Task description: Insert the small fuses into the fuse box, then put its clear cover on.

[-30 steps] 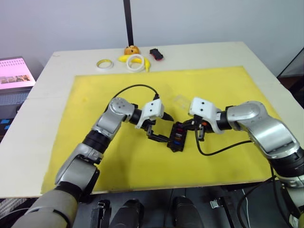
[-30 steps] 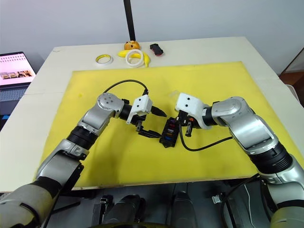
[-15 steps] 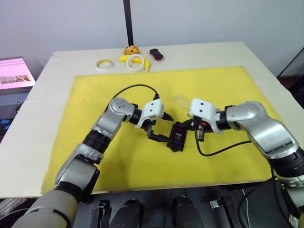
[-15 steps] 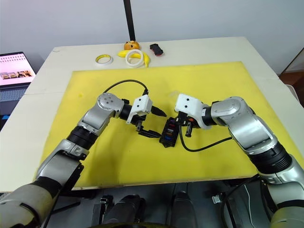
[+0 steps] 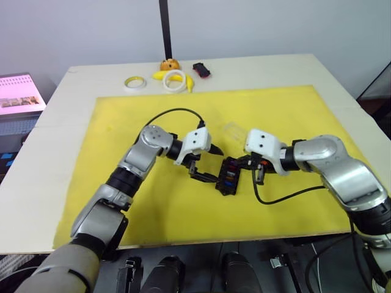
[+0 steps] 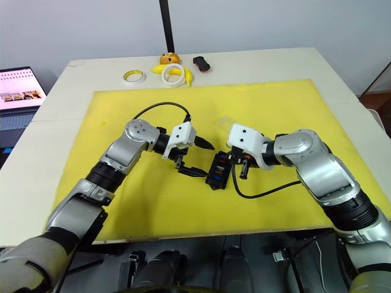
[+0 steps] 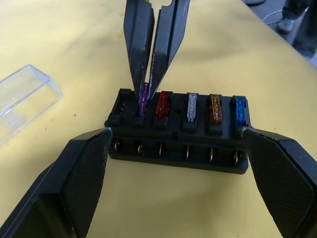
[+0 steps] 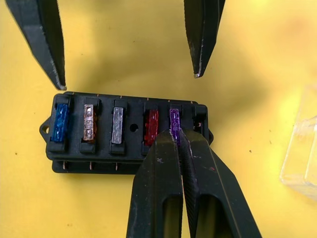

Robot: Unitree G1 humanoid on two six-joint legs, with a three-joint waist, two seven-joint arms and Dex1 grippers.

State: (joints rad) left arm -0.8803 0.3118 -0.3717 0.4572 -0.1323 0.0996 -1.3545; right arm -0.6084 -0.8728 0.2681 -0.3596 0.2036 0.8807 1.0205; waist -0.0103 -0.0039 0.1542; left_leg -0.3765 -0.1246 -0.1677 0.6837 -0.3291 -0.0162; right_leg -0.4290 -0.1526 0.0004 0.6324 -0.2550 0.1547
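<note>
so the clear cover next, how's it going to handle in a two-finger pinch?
The clear cover looks like a thin-walled hollow shell, so probably very light and likely to skid on the yellow mat if nudged. Its smooth glossy faces may slip between the fingers. It lies open and flat near the fuse box, so it is unlikely to roll; a hard pinch might flex it.

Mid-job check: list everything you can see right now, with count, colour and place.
Fuse box: one, black, mid yellow mat.
Fuses: five, blue, orange, grey, red, purple, in box slots.
Clear cover: one, colourless, on mat beside box.
Tape rings: two, far table edge.
Banana: yellow, by rings.
Laptop: one, left.
Left gripper: open, straddling box.
Right gripper: shut on purple fuse.
</note>
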